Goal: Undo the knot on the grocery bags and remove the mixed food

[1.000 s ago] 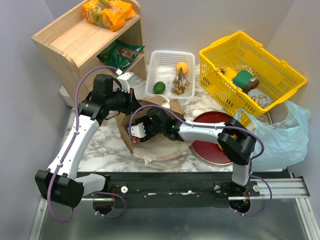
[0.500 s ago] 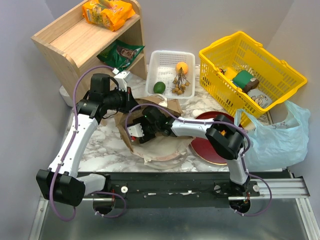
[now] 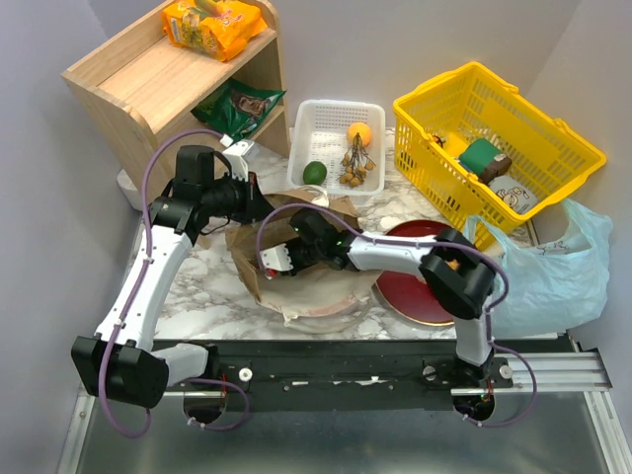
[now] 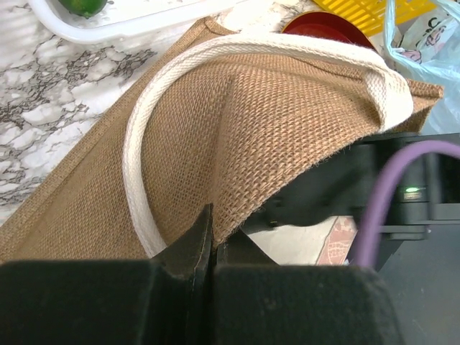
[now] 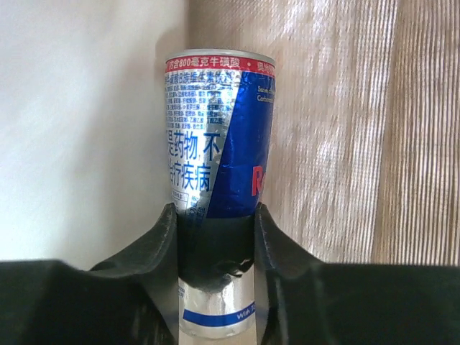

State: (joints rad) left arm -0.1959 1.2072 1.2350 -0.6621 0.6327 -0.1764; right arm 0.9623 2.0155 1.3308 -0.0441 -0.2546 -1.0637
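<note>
The brown bag lies open on the table's middle. My left gripper is shut on its woven rim, lifting it beside the cream rope handle. My right gripper reaches into the bag's mouth. In the right wrist view its fingers press both sides of a silver-blue drink can. The light blue plastic bag slumps open at the right; the knot is out of view. An orange, a green fruit and a brown bunch lie in a white basket.
A red plate lies right of the brown bag. The yellow basket with goods stands at the back right. A wooden shelf at back left bears an orange packet and a green packet.
My right gripper has stayed inside the brown bag while its arm shifted a little. The left gripper has kept its hold on the bag's rim, drifting slightly left.
</note>
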